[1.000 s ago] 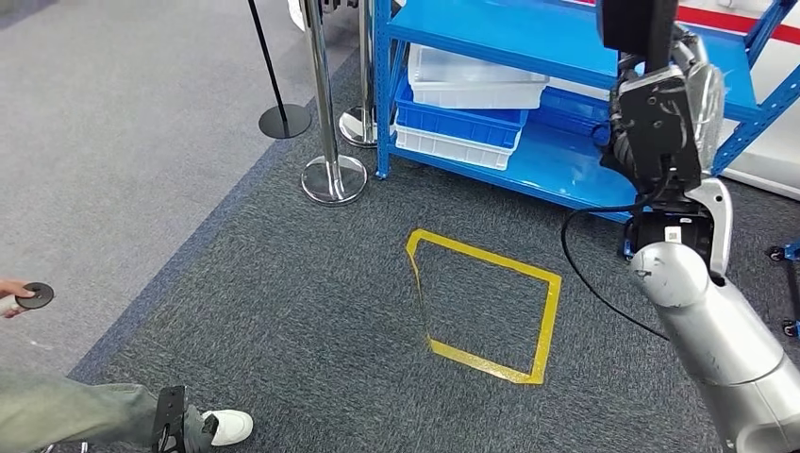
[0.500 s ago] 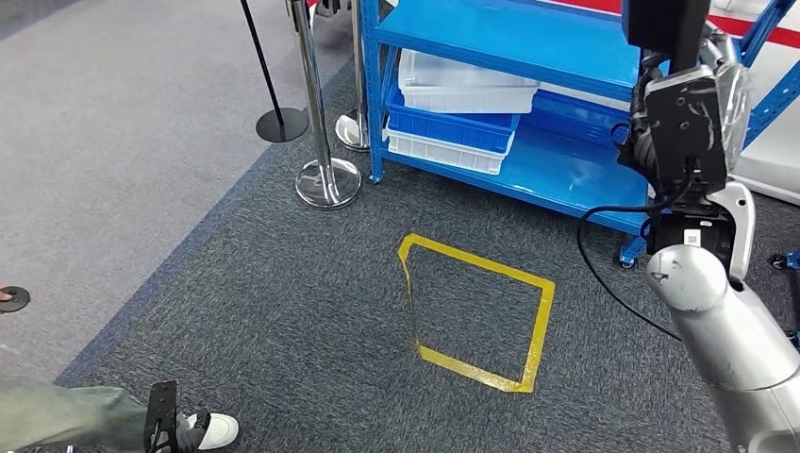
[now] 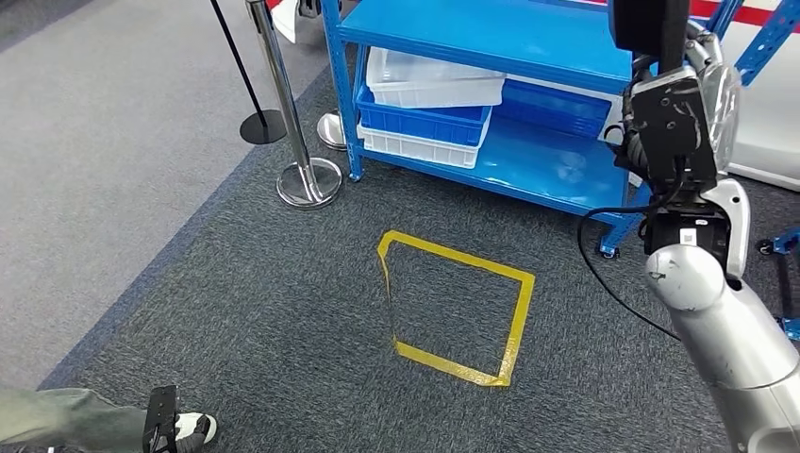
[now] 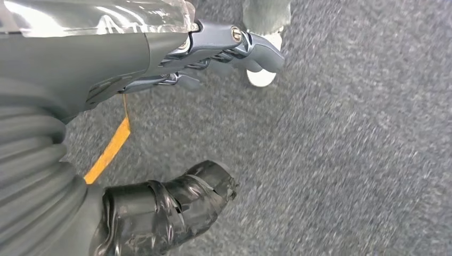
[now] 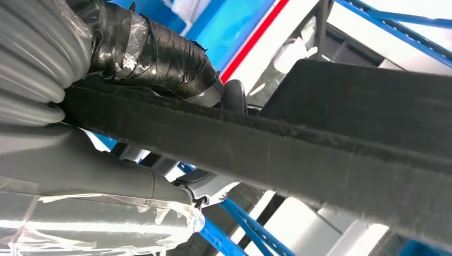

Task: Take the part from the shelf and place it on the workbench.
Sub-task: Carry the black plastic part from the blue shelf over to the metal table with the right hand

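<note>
The right hand (image 3: pixel 672 118) is raised in front of the blue metal shelf (image 3: pixel 491 42), its fingers clamped around a flat, matte black part with a fuzzy, felt-like edge (image 5: pixel 298 144); in the head view the dark rectangular part (image 3: pixel 649 26) stands up above the hand. In the right wrist view a thumb wrapped in glossy black tape (image 5: pixel 154 56) presses on one face of the part, and grey fingers (image 5: pixel 205 184) lie on the other.

Beyond the hand, on the shelf's lower level, sit stacked plastic bins, white and blue (image 3: pixel 429 99), smooth and rectangular.

The left hand (image 4: pixel 160 106) hangs over coarse dark grey carpet (image 4: pixel 346 160), thumb and fingers apart, holding nothing. Near its fingertips is a person's white shoe (image 4: pixel 261 77).

Below the right hand, a yellow tape square (image 3: pixel 458 307) marks an open patch of carpet. Polished chrome stanchions with round bases (image 3: pixel 304 170) stand off to the shelf's far corner.
</note>
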{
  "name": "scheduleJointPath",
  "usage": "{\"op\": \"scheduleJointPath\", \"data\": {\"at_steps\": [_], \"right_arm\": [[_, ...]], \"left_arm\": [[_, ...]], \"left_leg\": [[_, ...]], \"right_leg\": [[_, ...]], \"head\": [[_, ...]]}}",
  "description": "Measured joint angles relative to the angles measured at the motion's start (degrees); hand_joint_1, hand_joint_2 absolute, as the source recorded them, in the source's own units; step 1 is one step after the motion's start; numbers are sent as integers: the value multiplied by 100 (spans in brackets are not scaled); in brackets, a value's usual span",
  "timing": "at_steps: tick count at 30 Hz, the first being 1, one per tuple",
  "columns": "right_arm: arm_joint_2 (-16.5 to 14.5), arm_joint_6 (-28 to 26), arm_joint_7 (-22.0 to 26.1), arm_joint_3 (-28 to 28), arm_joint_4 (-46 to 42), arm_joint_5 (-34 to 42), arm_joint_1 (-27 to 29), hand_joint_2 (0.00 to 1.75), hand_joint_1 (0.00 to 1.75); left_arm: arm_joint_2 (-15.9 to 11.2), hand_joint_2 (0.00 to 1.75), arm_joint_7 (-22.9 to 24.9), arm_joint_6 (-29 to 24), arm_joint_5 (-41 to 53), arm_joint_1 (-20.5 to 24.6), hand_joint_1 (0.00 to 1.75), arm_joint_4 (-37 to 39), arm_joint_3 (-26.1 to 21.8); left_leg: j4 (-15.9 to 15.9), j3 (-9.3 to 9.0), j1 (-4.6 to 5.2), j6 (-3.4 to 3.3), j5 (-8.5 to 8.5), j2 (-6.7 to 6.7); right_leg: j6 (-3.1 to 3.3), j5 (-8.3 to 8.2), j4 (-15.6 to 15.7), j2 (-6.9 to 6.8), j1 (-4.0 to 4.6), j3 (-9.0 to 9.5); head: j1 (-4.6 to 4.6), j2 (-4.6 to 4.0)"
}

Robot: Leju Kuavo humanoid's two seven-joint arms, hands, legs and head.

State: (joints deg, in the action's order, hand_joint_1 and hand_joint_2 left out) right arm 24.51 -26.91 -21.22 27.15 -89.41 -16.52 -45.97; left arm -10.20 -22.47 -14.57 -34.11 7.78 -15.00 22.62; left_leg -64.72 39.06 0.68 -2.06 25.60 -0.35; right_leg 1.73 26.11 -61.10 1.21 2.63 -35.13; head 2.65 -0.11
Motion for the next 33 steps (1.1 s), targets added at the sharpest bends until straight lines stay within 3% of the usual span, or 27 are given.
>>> {"op": "scheduleJointPath", "data": {"at_steps": [2,4,6,8,10,11,12,13,15,16,17,19,21,23,25,26,27,28,30,32,33], "right_arm": [[10,48,-30,2,-21,-6,-25,175,175],[18,94,-64,4,-39,-7,-29,175,175],[43,126,-103,3,-69,-7,-25,175,175],[71,145,-128,2,-90,-7,-62,175,175],[78,170,-155,2,-104,-7,-77,175,175],[80,188,-179,2,-112,-7,-60,175,175],[85,205,-209,3,-120,-7,-39,175,175],[95,219,-239,3,-125,-7,-25,175,175],[118,239,-282,5,-132,-6,-19,175,175],[126,250,-293,5,-146,-6,-21,175,175],[135,260,-301,6,-165,-6,-20,175,175],[147,284,-310,8,-210,-10,-8,175,175],[154,299,-313,11,-240,-25,3,175,175],[158,304,-313,13,-269,-50,1,175,175],[161,304,-313,13,-282,-67,20,175,175],[161,304,-313,13,-285,-68,39,175,175],[161,305,-314,14,-287,-69,58,175,175],[161,305,-314,14,-288,-69,70,175,175],[161,305,-313,15,-297,-73,74,175,175],[169,304,-313,14,-316,-77,64,175,175],[173,304,-313,13,-327,-79,61,175,175]], "left_arm": [[-40,175,42,-11,8,-21,0,3,-1],[-65,175,63,-17,12,-43,0,6,-4],[-70,175,72,-1,13,-67,0,8,-6],[-61,175,75,27,22,-75,0,8,-6],[-54,175,76,55,29,-85,0,8,-7],[-45,175,76,66,31,-96,0,8,-8],[-35,175,76,73,33,-108,0,8,-8],[-27,175,76,74,34,-120,0,8,-8],[-40,175,78,72,34,-141,0,13,-9],[-49,175,79,70,35,-147,0,18,-9],[-58,175,80,68,36,-151,0,21,-10],[-53,175,81,68,44,-167,0,26,-10],[-42,175,89,69,54,-184,0,29,-10],[-25,175,102,71,74,-186,0,33,-10],[-17,175,109,71,96,-183,0,35,-10],[-16,175,111,69,102,-183,0,36,-10],[-15,175,112,68,103,-185,0,37,-10],[-13,175,113,68,104,-186,0,38,-10],[-10,175,114,67,112,-177,0,38,-10],[-5,175,120,66,121,-164,0,38,-10],[-1,175,125,65,127,-160,0,38,-10]], "left_leg": [[429,-219,86,-194,-97,-11],[627,-316,114,-249,-156,1],[919,-482,60,-220,-280,18],[1153,-631,-55,-144,-377,34],[1189,-673,-180,-42,-377,37],[1172,-679,-253,34,-355,38],[1137,-682,-332,120,-323,38],[1079,-680,-415,210,-281,37],[900,-636,-545,410,-167,28],[805,-598,-581,507,-111,22],[747,-563,-598,592,-77,17],[766,-538,-620,703,-80,8],[732,-514,-642,715,-32,11],[211,-287,-604,625,317,26],[-654,98,-496,518,782,30],[-975,231,-436,469,912,29],[-1104,265,-374,410,932,28],[-991,179,-315,341,842,27],[-268,-235,-208,197,532,26],[324,-539,-140,123,342,32],[433,-577,-119,106,319,32]], "right_leg": [[32,-13,53,4,-14,23],[32,-55,141,6,-52,50],[1,-19,149,-7,-46,65],[-117,223,-264,-23,-97,-117],[-290,479,-932,-35,-242,-453],[-383,487,-1112,-43,-327,-561],[-483,399,-1101,-55,-414,-579],[-590,224,-885,-70,-502,-489],[-803,-74,-237,-82,-642,-180],[-797,-124,-36,-63,-662,-82],[-731,-109,40,-39,-656,-52],[-472,-71,-11,-6,-597,-94],[-315,-101,-10,-18,-568,-118],[-202,-147,8,-29,-529,-154],[-136,-182,13,-31,-452,-206],[-114,-197,13,-29,-406,-228],[-96,-209,13,-25,-362,-242],[-82,-220,13,-22,-323,-250],[-74,-239,13,-18,-272,-251],[-102,-261,21,-20,-239,-249],[-128,-278,35,-22,-237,-247]], "head": [[20,0],[7,0],[-8,0],[-14,0],[-13,0],[-12,0],[-12,0],[-11,0],[-3,0],[0,0],[0,0],[-21,0],[-66,0],[-122,0],[-175,0],[-192,0],[-203,0],[-206,0],[-206,0],[-204,0],[-202,0]]}}
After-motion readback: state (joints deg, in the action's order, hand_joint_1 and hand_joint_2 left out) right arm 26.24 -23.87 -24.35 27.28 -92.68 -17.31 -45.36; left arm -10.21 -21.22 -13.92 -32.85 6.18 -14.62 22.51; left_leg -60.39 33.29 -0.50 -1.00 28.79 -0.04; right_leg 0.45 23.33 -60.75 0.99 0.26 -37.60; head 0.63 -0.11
